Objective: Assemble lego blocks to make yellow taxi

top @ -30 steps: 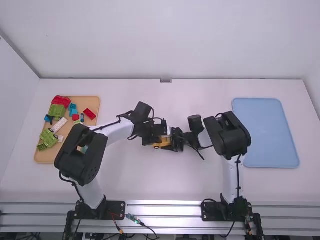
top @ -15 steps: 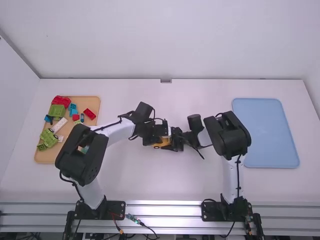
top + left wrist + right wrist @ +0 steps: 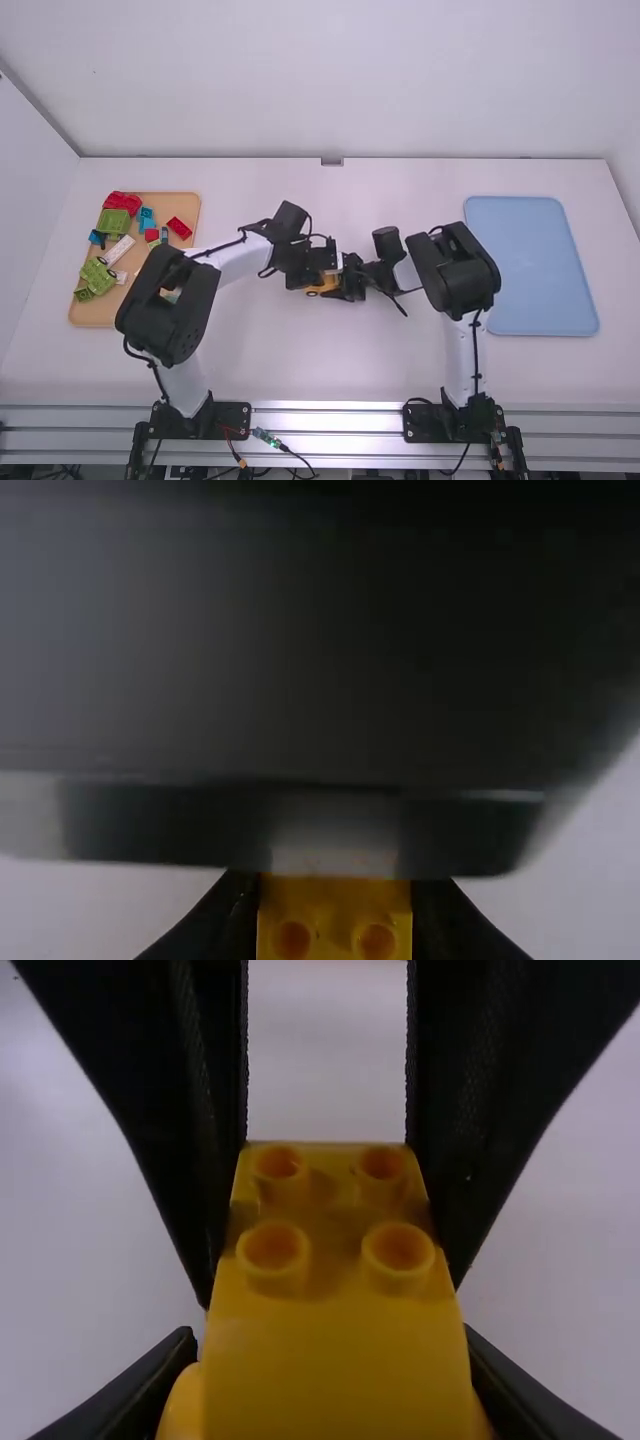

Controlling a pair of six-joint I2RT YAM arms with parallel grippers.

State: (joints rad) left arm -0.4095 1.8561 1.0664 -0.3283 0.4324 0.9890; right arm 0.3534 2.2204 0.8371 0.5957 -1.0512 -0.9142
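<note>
Near the middle of the table in the high view, my left gripper point(image 3: 318, 277) and right gripper point(image 3: 350, 280) meet around a yellow block piece point(image 3: 330, 284) with a wheel on its side. The left wrist view has the left gripper point(image 3: 335, 925) shut on the yellow piece point(image 3: 335, 905), below a pale piece point(image 3: 334, 845); the right gripper's dark body spans above. In the right wrist view, studs top the yellow piece point(image 3: 338, 1345), the left gripper's fingers pinch its far end, and the right gripper point(image 3: 335, 1400) is shut on its near end, which partly hides the fingertips.
A tan tray point(image 3: 95, 313) at the left holds green, red, blue and white blocks, with the left arm's elbow over its near right corner. At the right, behind the right arm, lies a blue tray point(image 3: 535, 265).
The left arm's elbow has shifted slightly to the right, and its wrist has tilted a little. Both grippers stay at nearly the same place around the yellow piece.
</note>
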